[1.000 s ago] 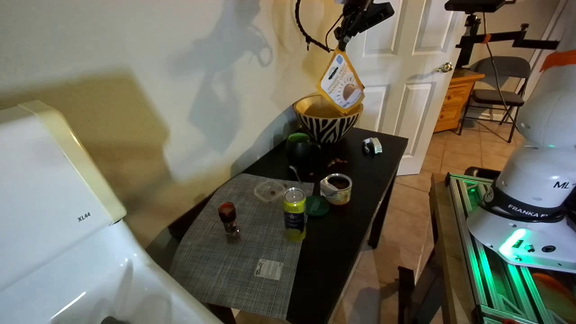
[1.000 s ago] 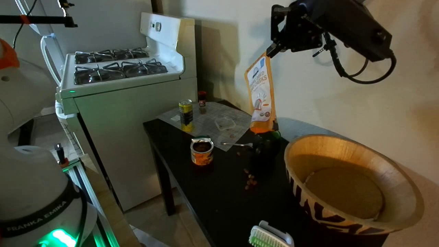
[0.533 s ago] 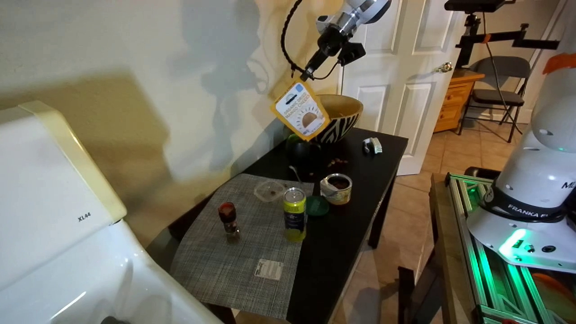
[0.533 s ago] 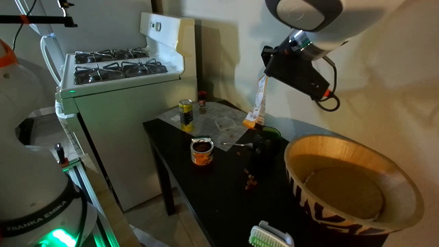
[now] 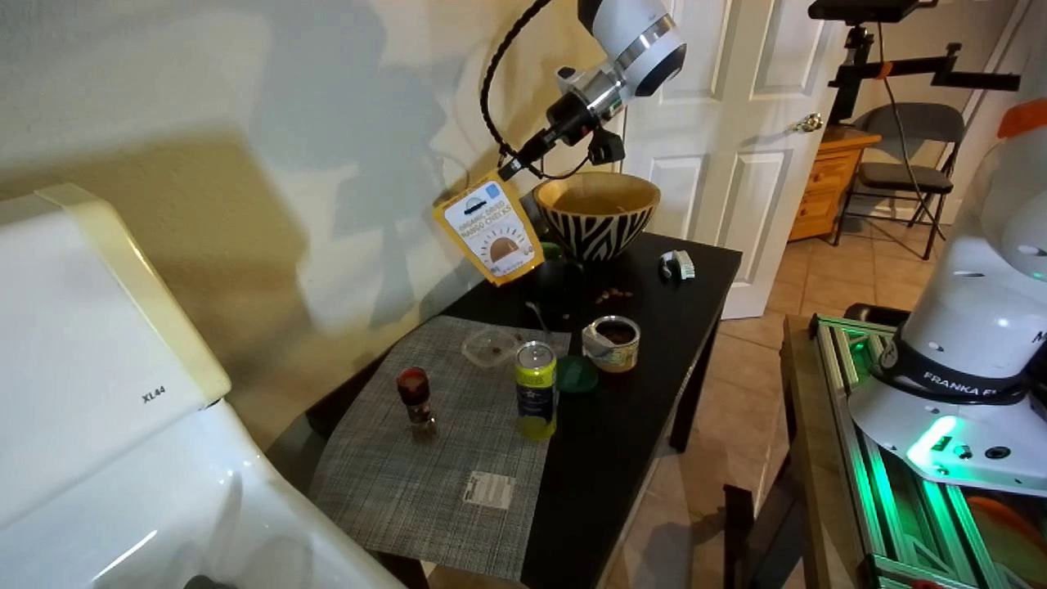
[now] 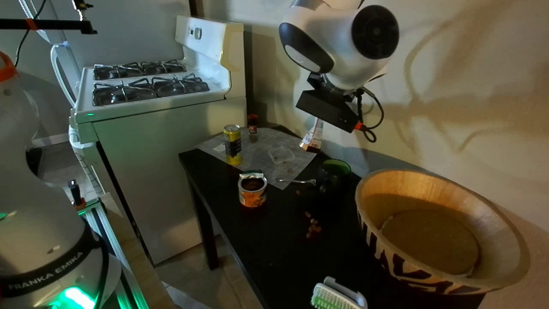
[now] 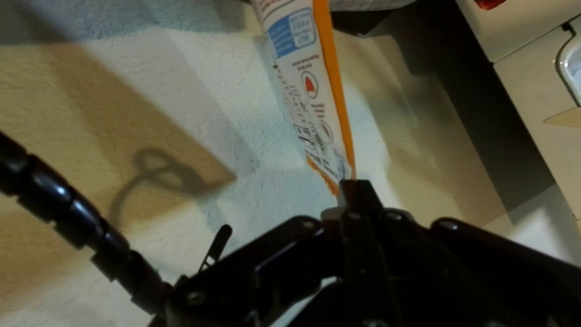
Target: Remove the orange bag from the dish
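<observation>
pinches 1 orange bag (image 5: 489, 233) by a top corner with the fingers (image 7: 363, 197) of 1 gripper (image 5: 503, 173), pressed nearly together. holds it tilted in the air, outside 1 striped bowl (image 5: 601, 235). can count on 1 black table (image 6: 279, 244): 1 mug (image 6: 334, 176), 1 drink can (image 5: 536, 393), 1 open tin (image 6: 253, 195), 1 green lid (image 5: 577, 375), 1 shaker (image 5: 415, 388), 1 brush (image 6: 339, 295).

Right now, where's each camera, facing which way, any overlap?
An exterior view: high by the stove, facing along the table toward the door; arm, base show.
An exterior view: high by the bowl, facing the stove; arm, base show.
Wrist view: behind the gripper, facing the wall; gripper, holding the bag, and cable show.
Both exterior views share table, brush, bowl.
</observation>
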`<state>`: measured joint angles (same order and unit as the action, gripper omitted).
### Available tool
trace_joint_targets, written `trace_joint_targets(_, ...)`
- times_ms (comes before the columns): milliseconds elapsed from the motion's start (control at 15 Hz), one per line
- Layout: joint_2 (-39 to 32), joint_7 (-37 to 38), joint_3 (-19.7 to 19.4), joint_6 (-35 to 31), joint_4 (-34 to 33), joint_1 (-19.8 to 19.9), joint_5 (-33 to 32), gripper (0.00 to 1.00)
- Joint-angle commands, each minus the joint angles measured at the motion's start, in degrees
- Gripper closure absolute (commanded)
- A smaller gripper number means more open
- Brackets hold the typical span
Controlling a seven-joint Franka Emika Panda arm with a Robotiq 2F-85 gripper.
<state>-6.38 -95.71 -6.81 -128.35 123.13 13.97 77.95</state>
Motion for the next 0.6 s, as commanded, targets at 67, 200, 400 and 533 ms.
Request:
trace_joint_targets(67, 2.3, -9.2, 0.1, -7.0, 7.1, -3.7, 8.2, 0.71)
trace_joint_targets(200, 3.0, -12.2, -0.5, -8.6, 8.3, -4.0, 10.8, 0.57)
trace_joint_targets(400, 5.6, -13.2, -1.8, -8.4, 9.8, -3.2, 12.9, 0.35)
trace_joint_targets(533, 8.0, -11.4, -3.2, -6.8, 9.9, -2.4, 11.8, 0.19)
